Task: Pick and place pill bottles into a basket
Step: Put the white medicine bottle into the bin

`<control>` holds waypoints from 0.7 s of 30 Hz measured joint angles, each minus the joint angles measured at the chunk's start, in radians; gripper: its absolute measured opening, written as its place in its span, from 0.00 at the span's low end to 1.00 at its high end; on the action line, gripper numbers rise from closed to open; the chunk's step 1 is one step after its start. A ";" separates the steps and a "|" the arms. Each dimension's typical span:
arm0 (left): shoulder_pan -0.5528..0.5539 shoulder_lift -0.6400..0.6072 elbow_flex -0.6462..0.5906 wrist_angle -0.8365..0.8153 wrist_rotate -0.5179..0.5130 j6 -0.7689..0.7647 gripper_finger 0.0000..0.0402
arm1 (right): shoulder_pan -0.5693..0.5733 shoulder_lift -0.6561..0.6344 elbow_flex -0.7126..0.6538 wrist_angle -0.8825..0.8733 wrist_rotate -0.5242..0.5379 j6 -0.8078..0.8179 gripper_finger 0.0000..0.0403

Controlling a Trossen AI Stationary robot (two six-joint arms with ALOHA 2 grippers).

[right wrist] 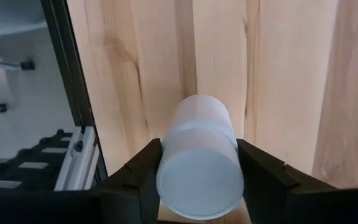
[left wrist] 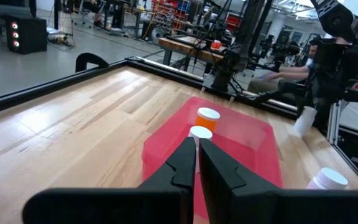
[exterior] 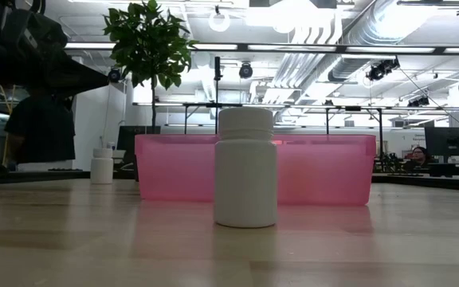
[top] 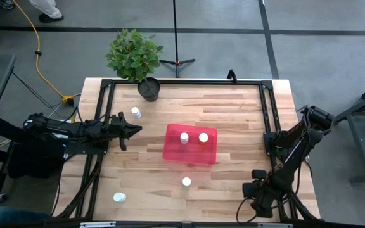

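The red-pink basket [top: 190, 151] lies mid-table and holds a white pill bottle [top: 184, 137] and an orange-bodied one [top: 203, 137], both upright; they also show in the left wrist view, the white one [left wrist: 200, 132] and the orange one [left wrist: 207, 117]. More white bottles stand on the table at the far left [top: 135, 112], in front of the basket [top: 186, 182] and at the near left [top: 119, 197]. My left gripper [top: 135, 128] is shut and empty, left of the basket. My right gripper [top: 258, 190] is at the near right, shut on a white bottle [right wrist: 197, 149] that the arm hides in the high view. My right gripper pinches the white bottle at its capped upper end [right wrist: 199, 180] between its two fingers [right wrist: 143, 171], one on each side. The fingers come from above, pointing down along the upright bottle. Whether the bottle's base stands on the wood or is lifted, I cannot tell.
A dark pot with a green plant [top: 149, 88] stands at the table's far edge. A black metal frame [top: 268, 114] runs around the wooden top; one rail [right wrist: 73, 93] lies close beside the held bottle. The wood between the basket and the right arm is bare.
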 joint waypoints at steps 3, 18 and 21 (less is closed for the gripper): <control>0.000 0.000 0.000 0.000 0.000 -0.010 0.14 | -0.019 -0.021 0.000 -0.001 0.010 -0.029 0.40; 0.000 0.000 0.000 0.000 0.000 -0.010 0.14 | -0.137 -0.092 0.002 -0.025 0.133 -0.196 0.40; 0.000 0.000 0.000 0.000 0.000 -0.011 0.14 | -0.180 -0.092 0.002 -0.026 0.134 -0.251 0.40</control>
